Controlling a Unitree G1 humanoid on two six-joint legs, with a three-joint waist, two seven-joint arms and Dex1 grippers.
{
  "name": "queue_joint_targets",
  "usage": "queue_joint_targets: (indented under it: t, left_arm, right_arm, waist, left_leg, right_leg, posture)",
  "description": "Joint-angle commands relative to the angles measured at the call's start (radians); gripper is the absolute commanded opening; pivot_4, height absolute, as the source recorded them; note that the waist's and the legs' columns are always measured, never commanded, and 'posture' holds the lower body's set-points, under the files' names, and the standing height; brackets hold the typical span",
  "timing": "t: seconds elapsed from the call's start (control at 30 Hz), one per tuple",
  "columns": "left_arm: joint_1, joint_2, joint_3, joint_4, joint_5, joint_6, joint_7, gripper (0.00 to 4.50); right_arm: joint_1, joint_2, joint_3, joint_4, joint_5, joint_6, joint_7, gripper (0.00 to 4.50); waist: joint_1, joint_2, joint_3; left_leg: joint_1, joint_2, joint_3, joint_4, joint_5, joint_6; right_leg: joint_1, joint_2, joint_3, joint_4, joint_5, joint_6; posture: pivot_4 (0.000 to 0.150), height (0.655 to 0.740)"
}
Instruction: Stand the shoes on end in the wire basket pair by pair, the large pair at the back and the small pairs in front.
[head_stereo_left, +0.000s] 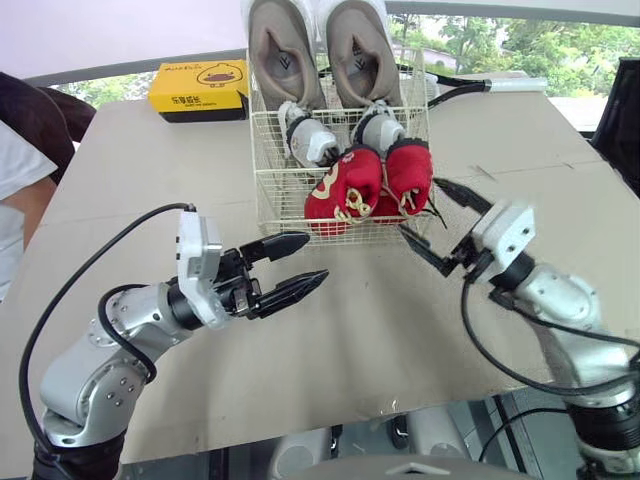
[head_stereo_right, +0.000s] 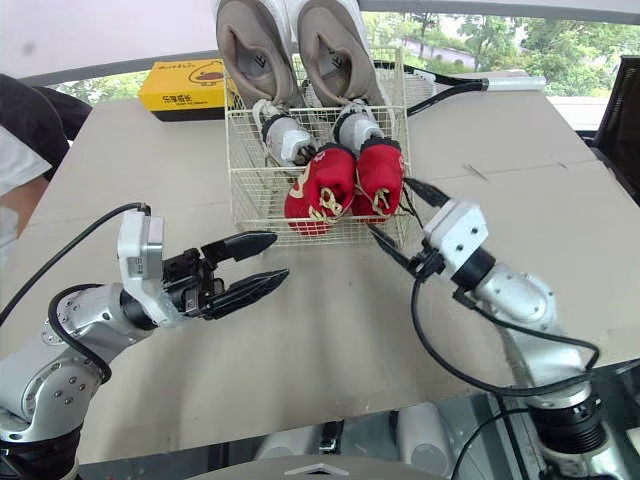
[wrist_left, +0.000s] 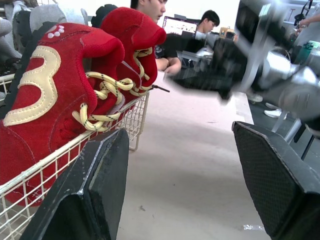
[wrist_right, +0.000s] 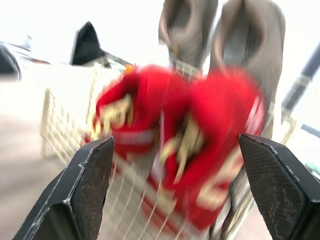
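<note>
Red suede pair (head_stereo_left: 365, 182) stands on end at the front of the wire basket (head_stereo_left: 262, 175), with the small grey pair (head_stereo_left: 335, 135) behind it and the large taupe pair (head_stereo_left: 325, 50) at the back. That order fits the task, so I judge loading about done. Left gripper (head_stereo_left: 312, 258) hovers over bare table (head_stereo_left: 380, 330) just before the basket, jaws apart, holding nothing. Right gripper (head_stereo_left: 425, 210) sits by the front right corner, also spread and empty. Yellow box (head_stereo_left: 198, 88) is well apart, no obstacle. Left wrist view: red shoes lean on the front rim and laces (wrist_left: 100, 117) hang over the wire, a snag risk I'd say. Right wrist view: blurred, fingers (wrist_right: 85, 190) wide, red pair framed between them, not gripped. I'd retreat toward the open table.
</note>
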Motion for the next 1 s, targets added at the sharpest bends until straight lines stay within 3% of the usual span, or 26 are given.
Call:
queue_joint_targets:
  t: [0.03, 0.3, 0.47, 0.7, 1.0]
  left_arm:
    - [0.000, 0.001, 0.000, -0.001, 0.004, -0.025, -0.020, 3.57]
    - [-0.001, -0.007, -0.017, 0.002, 0.017, -0.035, -0.020, 3.57]
    - [-0.001, -0.013, -0.025, 0.014, 0.024, -0.046, -0.027, 3.57]
    - [0.027, -0.021, -0.018, 0.039, 0.043, -0.084, -0.055, 3.57]
    - [0.059, -0.038, -0.025, 0.035, 0.059, -0.116, -0.067, 3.57]
  right_arm:
    - [-0.036, -0.054, -0.046, -0.076, 0.094, 0.113, 0.039, 3.79]
    - [-0.219, -0.060, 0.011, -0.007, 0.105, 0.203, 0.077, 3.79]
    - [-0.219, -0.133, 0.092, 0.119, 0.025, 0.250, 0.151, 3.79]
    - [-0.298, -0.093, 0.024, 0.105, 0.121, 0.255, 0.191, 3.79]
    - [-0.495, -0.061, 0.139, 0.165, 0.103, 0.426, 0.200, 3.79]
  waist:
    - [0.001, 0.000, 0.000]
    - [0.000, 0.000, 0.000]
    - [0.003, -0.001, 0.000]
    - [0.001, -0.003, -0.002]
    - [-0.002, -0.002, -0.001]
  left_leg:
    - [0.000, 0.000, 0.000, 0.000, 0.000, 0.000]
    - [-0.001, -0.001, 0.000, 0.000, -0.001, 0.001]
    - [-0.002, -0.001, 0.000, 0.000, -0.001, 0.001]
    - [0.000, -0.001, -0.001, 0.000, -0.001, 0.002]
    - [-0.001, -0.001, -0.001, 0.000, -0.001, 0.002]
  right_leg:
    - [0.000, 0.000, 0.000, 0.000, 0.000, 0.000]
    - [0.000, -0.003, -0.003, -0.001, 0.000, 0.000]
    - [0.000, -0.004, -0.004, -0.002, 0.000, 0.000]
    - [0.002, -0.004, -0.003, -0.003, 0.000, 0.001]
    - [0.000, -0.004, -0.003, -0.002, 0.000, 0.000]
  posture:
    - [0.150, 0.7400]
    - [0.150, 0.7400]
    - [0.150, 0.7400]
    - [0.150, 0.7400]
    - [0.150, 0.7400]
